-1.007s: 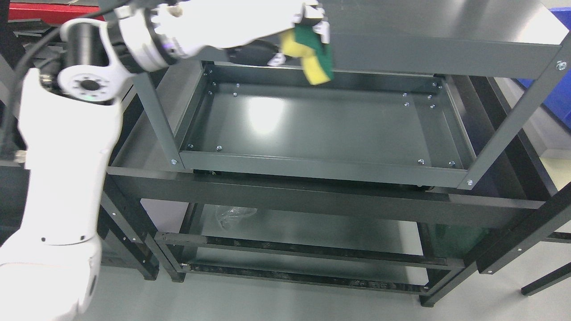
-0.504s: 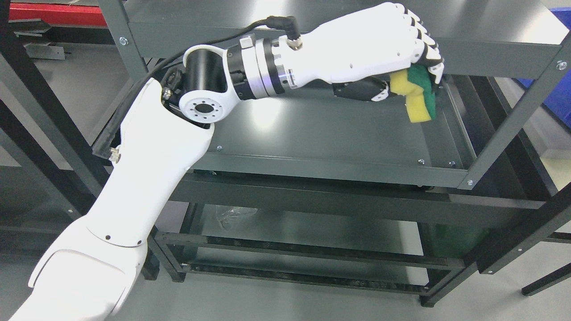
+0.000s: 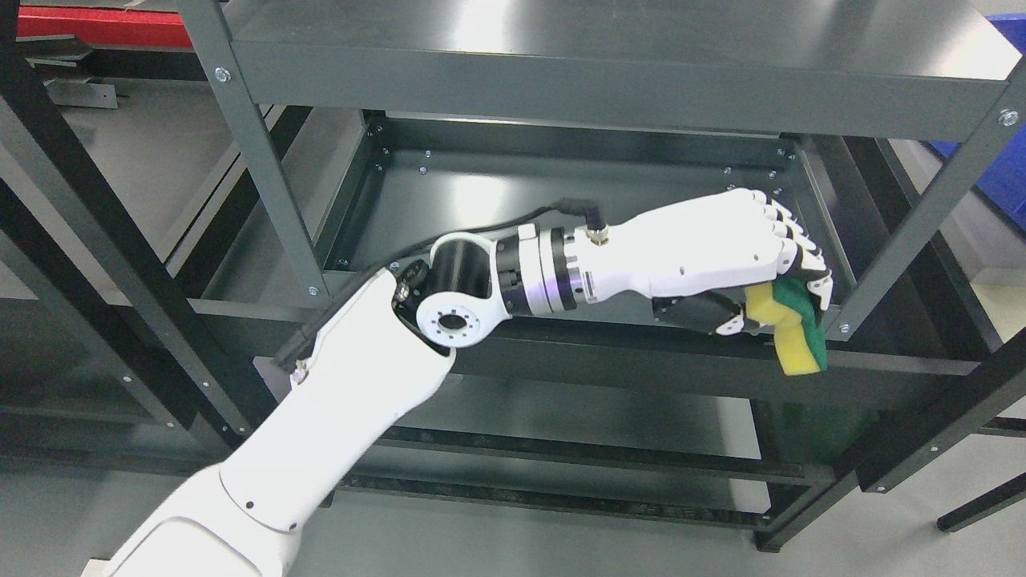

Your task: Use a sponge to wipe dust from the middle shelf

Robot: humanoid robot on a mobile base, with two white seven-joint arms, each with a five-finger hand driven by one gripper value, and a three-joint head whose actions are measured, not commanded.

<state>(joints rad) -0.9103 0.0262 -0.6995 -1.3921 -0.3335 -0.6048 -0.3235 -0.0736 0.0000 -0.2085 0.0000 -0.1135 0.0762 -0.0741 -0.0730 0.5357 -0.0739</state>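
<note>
My left hand [image 3: 769, 288] is shut on a yellow and green sponge [image 3: 793, 336], which hangs below the curled fingers. The hand is in front of the front right corner of the grey middle shelf [image 3: 513, 208], and the sponge overlaps the shelf's front lip near the right post. The white forearm crosses the front lip from the lower left. I cannot tell whether the sponge touches the metal. The right hand is out of view.
The grey top shelf [image 3: 609, 48] overhangs the middle one. Slanted grey posts [image 3: 264, 160] stand at the front left and front right. A black frame [image 3: 641, 369] runs below the middle shelf, with a lower shelf [image 3: 561, 417] under it. A blue bin [image 3: 1002, 168] sits at the far right.
The left hand with the sponge has come down and to the right, from beside the top shelf's front edge to the middle shelf's front right corner. The arm has dropped low.
</note>
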